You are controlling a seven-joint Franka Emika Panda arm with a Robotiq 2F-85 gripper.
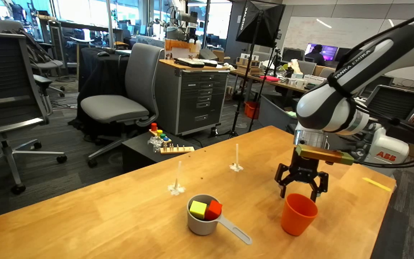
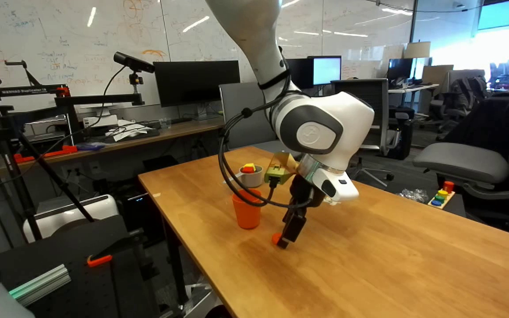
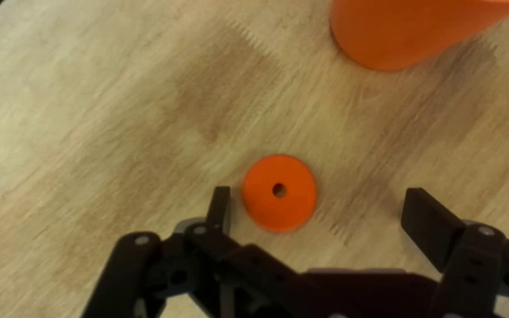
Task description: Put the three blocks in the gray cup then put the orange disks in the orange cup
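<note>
With a red block and yellow-green block in the gray cup, the third unseen, an orange disk between wide-spread, empty jaws awaits the orange cup.

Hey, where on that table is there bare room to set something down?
In an exterior view, the wide stretch of wooden table left of the gray cup is bare. A narrower bare patch lies between its handle and the orange cup. It's crowded beside the orange cup, where the gripper stands with open jaws around an orange disk.
</note>
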